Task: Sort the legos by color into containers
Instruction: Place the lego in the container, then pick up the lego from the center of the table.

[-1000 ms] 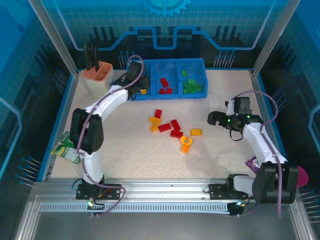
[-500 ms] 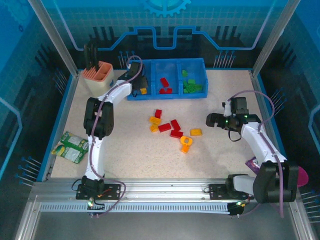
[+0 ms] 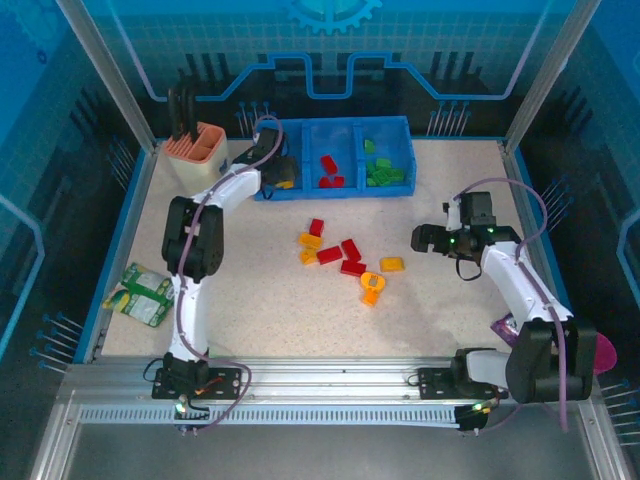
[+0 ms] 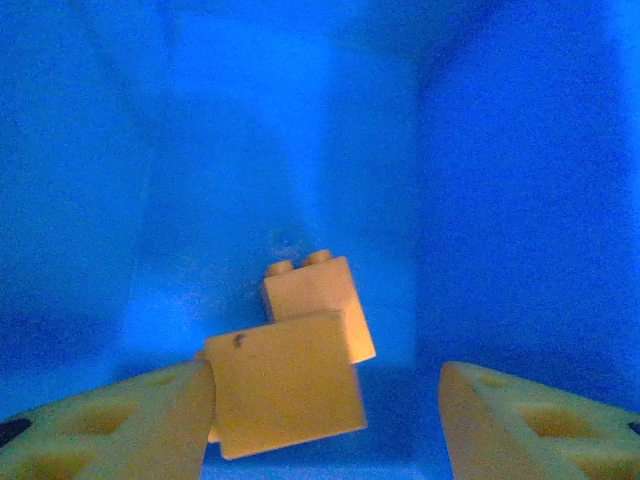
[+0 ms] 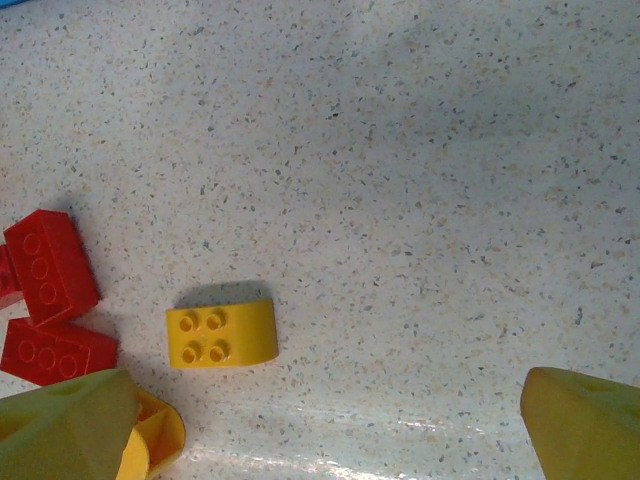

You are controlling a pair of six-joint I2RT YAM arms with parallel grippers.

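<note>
My left gripper reaches into the left compartment of the blue tray. Its jaws stand apart: a yellow brick leans on the left finger only, well short of the right finger. A second yellow brick lies behind it on the tray floor. Red bricks lie in the middle compartment, green ones in the right. Loose red and yellow legos lie mid-table. My right gripper hovers open right of a yellow brick, with red bricks farther left.
A salmon utensil holder with black handles stands left of the tray. A green-and-white snack packet lies near the left edge. An orange rounded piece sits at the pile's near side. A purple object lies by the right arm.
The left jaws have opened over the left compartment, and the yellow brick is no longer clamped. The left arm reached a little farther; the right gripper drifted slightly left.
</note>
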